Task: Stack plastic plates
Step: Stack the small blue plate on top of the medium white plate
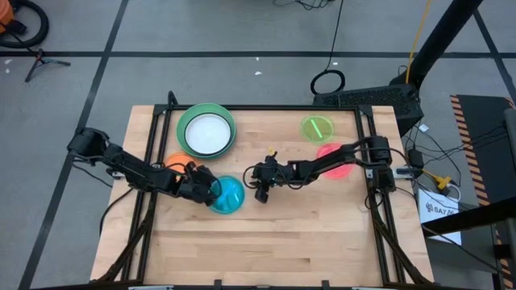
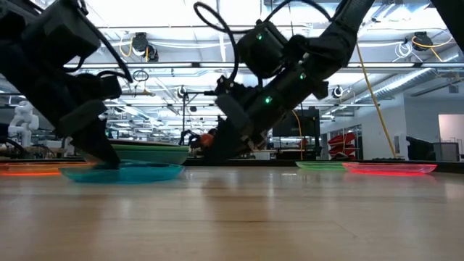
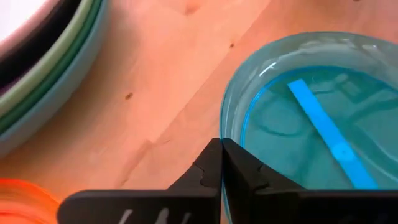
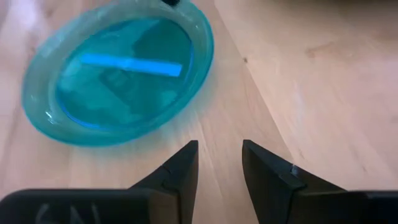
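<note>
A translucent blue plate (image 1: 230,195) lies on the table left of centre. My left gripper (image 1: 212,190) is at its left rim, shut on it. My right gripper (image 1: 260,191) hovers open just right of that plate (image 4: 124,68), touching nothing. A stack of plates (image 1: 207,131) with a green outer rim and a white plate on top sits at the far left. An orange plate (image 1: 172,164) lies partly hidden under the left arm. A lime plate (image 1: 317,127) lies at the far right, and a pink plate (image 1: 334,159) lies under the right arm. My left gripper pinches the blue plate's rim (image 3: 222,127) on the side toward the table's left, one finger (image 3: 245,171) inside the bowl and one outside. The fingers slant down from the left. In the low view the plate (image 2: 123,172) sits about level, low on the table.
The stack (image 3: 37,68) is close behind the left gripper, toward the far edge, and the orange plate (image 3: 18,199) is beside it. Black frame rails run along the table's left, right and far sides. Bare wood fills the near half of the table.
</note>
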